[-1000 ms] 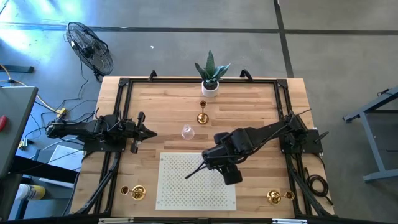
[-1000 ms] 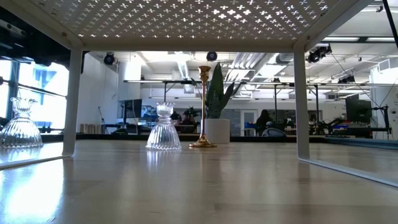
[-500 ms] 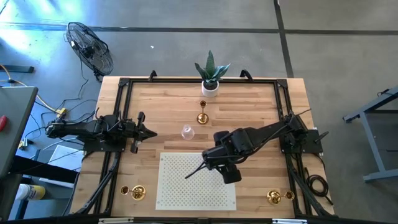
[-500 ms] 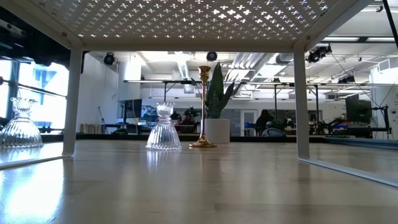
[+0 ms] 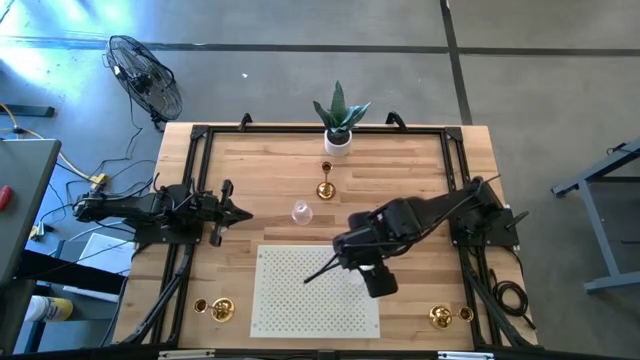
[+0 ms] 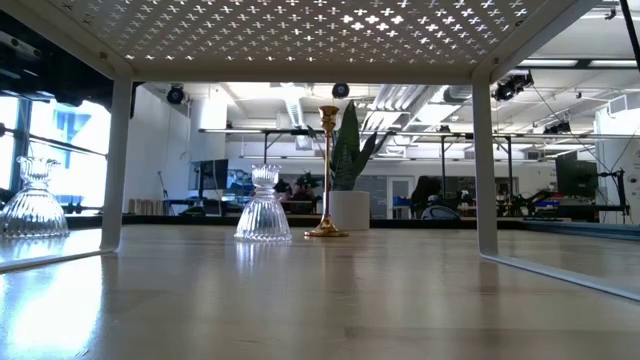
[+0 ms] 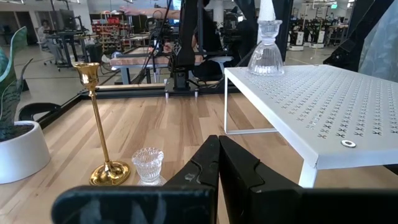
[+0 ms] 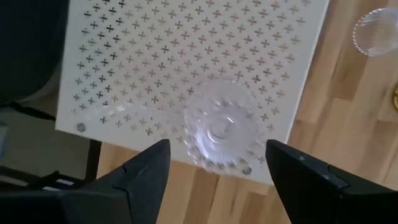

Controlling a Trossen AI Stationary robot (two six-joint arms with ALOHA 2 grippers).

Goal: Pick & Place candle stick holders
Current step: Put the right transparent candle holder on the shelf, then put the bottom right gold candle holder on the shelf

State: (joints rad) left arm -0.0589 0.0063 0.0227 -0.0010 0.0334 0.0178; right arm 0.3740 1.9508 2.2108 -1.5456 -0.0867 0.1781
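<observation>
A clear glass holder (image 8: 221, 134) stands upright on the white perforated shelf (image 8: 155, 56), near its far right corner; it also shows in the left wrist view (image 7: 266, 50). My right gripper (image 8: 217, 165) hangs open above it, one finger on each side and clear of it; in the high view the right gripper (image 5: 348, 255) hides the holder. A second glass holder (image 5: 301, 211) and a tall gold holder (image 5: 325, 185) stand on the table beyond the shelf. My left gripper (image 7: 217, 168) is shut and empty at the table's left (image 5: 238, 212).
A white pot with a green plant (image 5: 338, 125) stands at the far edge. Gold holders stand near the front left (image 5: 218, 308) and front right (image 5: 440, 317) corners. In the low view a further glass holder (image 6: 30, 200) shows at the left. The shelf stands on legs (image 6: 115, 165).
My right gripper has shifted a little toward the table's right edge above the shelf. The left arm and the holders on the table have kept still.
</observation>
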